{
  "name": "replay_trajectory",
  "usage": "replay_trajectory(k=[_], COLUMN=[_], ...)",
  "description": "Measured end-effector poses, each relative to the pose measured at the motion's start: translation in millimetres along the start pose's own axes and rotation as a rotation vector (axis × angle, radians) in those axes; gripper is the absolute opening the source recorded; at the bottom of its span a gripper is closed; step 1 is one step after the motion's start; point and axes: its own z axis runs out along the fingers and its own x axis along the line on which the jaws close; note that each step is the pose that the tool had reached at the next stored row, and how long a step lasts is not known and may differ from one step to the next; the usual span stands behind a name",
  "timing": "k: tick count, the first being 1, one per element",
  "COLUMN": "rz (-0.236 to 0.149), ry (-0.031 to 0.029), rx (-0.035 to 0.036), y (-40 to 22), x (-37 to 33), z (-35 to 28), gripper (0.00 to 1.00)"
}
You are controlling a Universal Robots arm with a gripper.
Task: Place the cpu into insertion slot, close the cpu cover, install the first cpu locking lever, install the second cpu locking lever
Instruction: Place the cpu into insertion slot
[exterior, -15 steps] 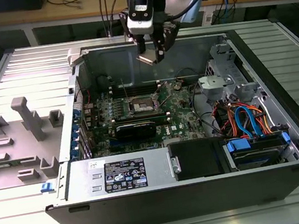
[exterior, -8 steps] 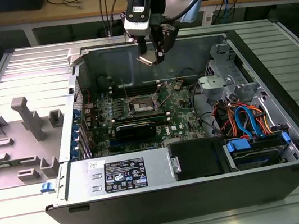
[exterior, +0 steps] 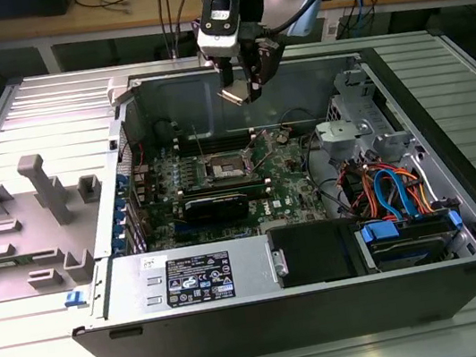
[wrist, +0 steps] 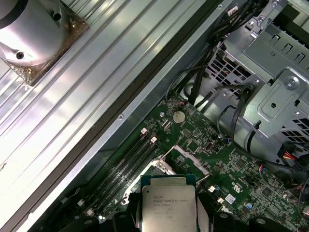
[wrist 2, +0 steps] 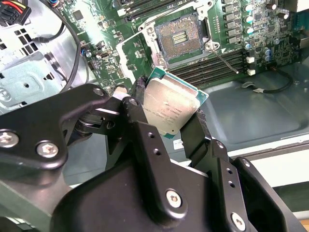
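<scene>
My gripper (exterior: 242, 87) hangs above the open computer case, over the back part of the green motherboard (exterior: 289, 184). It is shut on the cpu (wrist 2: 171, 106), a flat square chip with a silver-grey top, held by its edges between two black fingers (wrist 2: 193, 140). The cpu (wrist: 169, 208) sits well above the board, apart from it. Below and ahead lies the insertion slot (wrist 2: 179, 36), uncovered, with its contact field bare. The cpu cover (wrist 2: 133, 55) is swung open beside the slot. A thin locking lever (wrist 2: 224, 60) sticks out loose on the slot's other side.
Long black memory slots (wrist: 130, 162) run beside the socket. A metal drive cage (exterior: 352, 129) and orange and blue cables (exterior: 394, 190) fill the case at the exterior view's right. The power supply (exterior: 195, 276) lies along the front. A grey fixture (exterior: 40, 187) stands at the exterior view's left.
</scene>
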Motion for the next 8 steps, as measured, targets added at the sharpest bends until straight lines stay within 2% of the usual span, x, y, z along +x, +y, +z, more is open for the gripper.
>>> replay_trajectory(k=[4, 6, 8], rz=[0.015, 0.069, 0.083], ry=[-0.0016, -0.0060, -0.0071], rx=[0.0000, -0.0010, -0.0012], y=[0.0, -0.1, -0.3], x=[0.0, 0.0, -0.2], z=[0.4, 1.0, 1.4], gripper=[0.55, 0.55, 0.55])
